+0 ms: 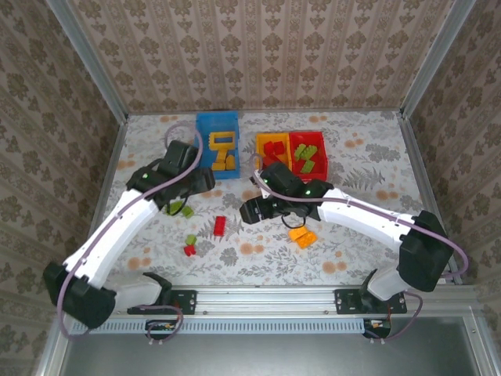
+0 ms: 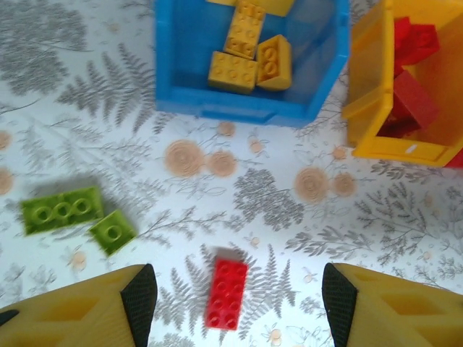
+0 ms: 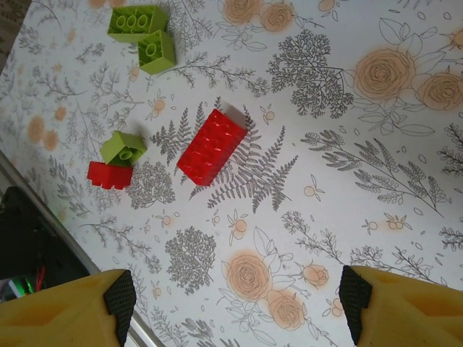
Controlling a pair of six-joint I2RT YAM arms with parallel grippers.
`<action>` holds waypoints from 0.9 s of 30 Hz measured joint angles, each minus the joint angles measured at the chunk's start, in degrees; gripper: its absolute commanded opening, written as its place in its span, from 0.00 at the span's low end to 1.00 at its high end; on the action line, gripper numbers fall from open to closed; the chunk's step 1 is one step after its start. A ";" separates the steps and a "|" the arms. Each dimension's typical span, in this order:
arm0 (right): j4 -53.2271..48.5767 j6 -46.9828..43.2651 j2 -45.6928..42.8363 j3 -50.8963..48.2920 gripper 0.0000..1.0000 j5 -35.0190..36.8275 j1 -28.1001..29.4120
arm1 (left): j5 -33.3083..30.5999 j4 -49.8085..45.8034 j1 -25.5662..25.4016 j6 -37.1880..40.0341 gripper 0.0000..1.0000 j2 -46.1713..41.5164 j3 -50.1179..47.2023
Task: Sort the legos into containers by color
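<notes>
Above flowered tabletop (image 2: 405, 238), with left gripper (image 2: 239, 307) spread wide and empty, long red plastic brick (image 2: 226, 294) lying between its fingers (image 2: 137, 300) in the wrist view. Likewise released and empty at right gripper (image 3: 237, 295). Left of that brick, 2 lime green bricks (image 2: 61, 210); yellow bricks (image 2: 233, 71) inside blue rectangular plastic bin (image 2: 239, 112).

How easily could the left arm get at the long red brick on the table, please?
Probably yes: the open left gripper faces the red brick, and nothing lies close around it.
</notes>
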 measured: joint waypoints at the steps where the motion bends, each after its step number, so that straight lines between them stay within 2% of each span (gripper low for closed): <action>1: -0.02 0.00 1.01 1.01 0.78 0.81 0.79 | -0.61 -0.72 0.02 -0.24 0.65 -2.03 -0.70; 9: 0.83 0.20 11.74 11.10 0.79 5.38 6.78 | -3.76 -6.27 0.68 -1.99 0.66 -13.55 -3.98; 17: -4.52 6.54 25.83 23.41 0.86 10.60 11.93 | -4.11 -11.56 0.68 -2.84 0.68 -21.68 -8.09; 27: -12.79 16.63 38.10 33.05 0.81 14.80 13.46 | -2.97 -16.70 0.68 -2.67 0.68 -29.27 -10.21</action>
